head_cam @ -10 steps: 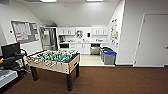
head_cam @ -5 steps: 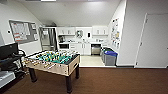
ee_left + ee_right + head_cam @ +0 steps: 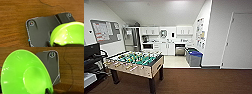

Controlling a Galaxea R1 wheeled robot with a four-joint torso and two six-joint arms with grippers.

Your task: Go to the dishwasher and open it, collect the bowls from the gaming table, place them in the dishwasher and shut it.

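Observation:
The dishwasher (image 3: 180, 50) is the stainless-steel panel under the far kitchen counter, and it is closed. In the left wrist view a pale yellow-green bowl (image 3: 70, 33) hangs over the brown wood-pattern floor, its rim pinched by my left gripper (image 3: 49, 44). In the right wrist view a bright green bowl (image 3: 25, 74) is tilted on its side, its rim held in my right gripper (image 3: 48, 91). The gaming table is at the front left.
A football table with rods (image 3: 136, 62) stands close at the front left. Beyond it a pale floor leads to the kitchen, with grey bins with blue lids (image 3: 194, 57) on the right and a fridge (image 3: 131, 39) on the left. A desk with a monitor (image 3: 91, 51) is at the left edge. A white door (image 3: 239, 42) is on the right.
The whole head view has crept slightly forward; the football table looks a little nearer. That is the camera moving, not the things.

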